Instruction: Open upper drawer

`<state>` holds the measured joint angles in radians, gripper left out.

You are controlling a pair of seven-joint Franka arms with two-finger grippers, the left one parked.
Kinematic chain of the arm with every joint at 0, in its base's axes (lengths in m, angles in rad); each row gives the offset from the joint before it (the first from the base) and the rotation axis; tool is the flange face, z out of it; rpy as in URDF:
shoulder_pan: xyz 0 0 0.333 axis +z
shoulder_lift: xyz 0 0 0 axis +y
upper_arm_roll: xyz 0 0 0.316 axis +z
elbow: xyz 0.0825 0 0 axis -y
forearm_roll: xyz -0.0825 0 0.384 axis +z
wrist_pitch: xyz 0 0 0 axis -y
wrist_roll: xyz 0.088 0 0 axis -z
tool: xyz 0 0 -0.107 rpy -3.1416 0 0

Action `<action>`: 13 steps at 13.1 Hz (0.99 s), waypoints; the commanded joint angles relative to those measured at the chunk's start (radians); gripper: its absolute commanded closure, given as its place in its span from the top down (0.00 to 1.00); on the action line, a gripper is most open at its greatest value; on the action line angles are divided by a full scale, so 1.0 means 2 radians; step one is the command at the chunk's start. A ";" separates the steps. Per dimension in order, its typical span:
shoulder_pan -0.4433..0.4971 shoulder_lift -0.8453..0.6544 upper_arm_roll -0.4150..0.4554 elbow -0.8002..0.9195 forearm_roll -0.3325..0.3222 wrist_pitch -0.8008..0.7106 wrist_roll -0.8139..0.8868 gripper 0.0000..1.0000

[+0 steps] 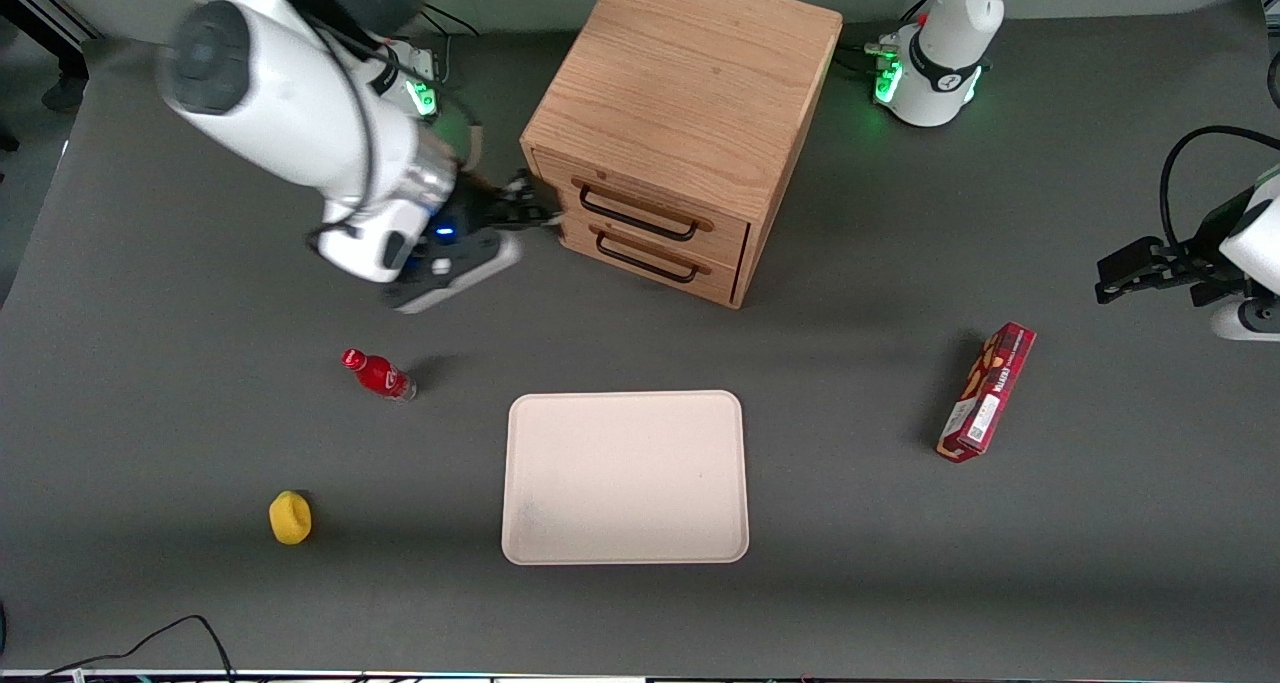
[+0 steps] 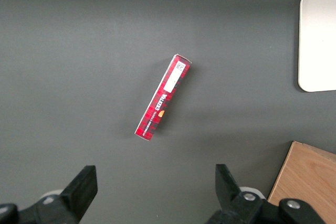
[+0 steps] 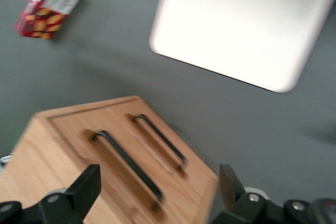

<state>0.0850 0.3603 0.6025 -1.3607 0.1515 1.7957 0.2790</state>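
Right arm high and reaching sideways, tool (image 1: pixel 535 210) open, holding nothing

Even overhead light (wrist view blurred)

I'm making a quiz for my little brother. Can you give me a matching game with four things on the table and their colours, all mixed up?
Things:
1. bottle
2. tray
3. cabinet
4. drawer handle

Colours:
A. black
B. red
C. cream
D. light wood

Pairs: 1-B, 2-C, 3-D, 4-A

The gripper is beside the cabinet's front corner, open, holding nothing.
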 commanded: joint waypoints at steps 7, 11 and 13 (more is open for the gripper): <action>0.028 0.081 0.071 -0.048 -0.110 0.055 -0.101 1.00; 0.021 0.081 0.078 -0.082 -0.129 0.059 -0.142 1.00; 0.013 0.081 0.078 -0.096 -0.129 0.060 -0.176 1.00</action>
<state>0.1408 0.5324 0.7417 -1.5130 -0.0858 1.8916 -0.0049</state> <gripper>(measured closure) 0.000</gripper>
